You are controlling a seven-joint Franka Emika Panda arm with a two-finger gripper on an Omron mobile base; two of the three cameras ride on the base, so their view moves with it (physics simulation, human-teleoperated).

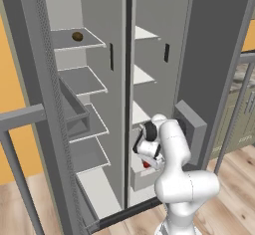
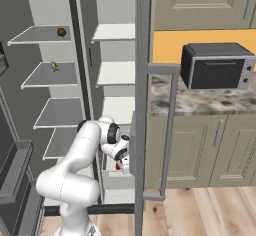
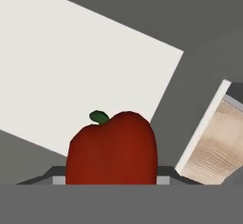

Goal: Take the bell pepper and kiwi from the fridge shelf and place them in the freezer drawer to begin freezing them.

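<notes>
A glossy red bell pepper (image 3: 111, 149) with a green stem sits between my gripper's fingers, hiding the fingertips in the hand view. In the base views my gripper (image 1: 146, 163) (image 2: 120, 166) is shut on the bell pepper (image 1: 146, 165) (image 2: 118, 167), low in the right compartment and just over the pale freezer drawer (image 1: 141, 178) (image 2: 116, 181). The drawer's pale floor (image 3: 71, 76) lies beyond the pepper. The brown kiwi (image 1: 77, 36) (image 2: 61, 31) rests on the top shelf of the left compartment, far above and left of my gripper.
A thin green-yellow item (image 2: 55, 66) lies on the second left shelf. The open fridge door with its dark grey bin (image 1: 191, 124) stands close on the right. A counter with a microwave (image 2: 217, 65) is further right. Grey rails (image 1: 20, 179) flank the base.
</notes>
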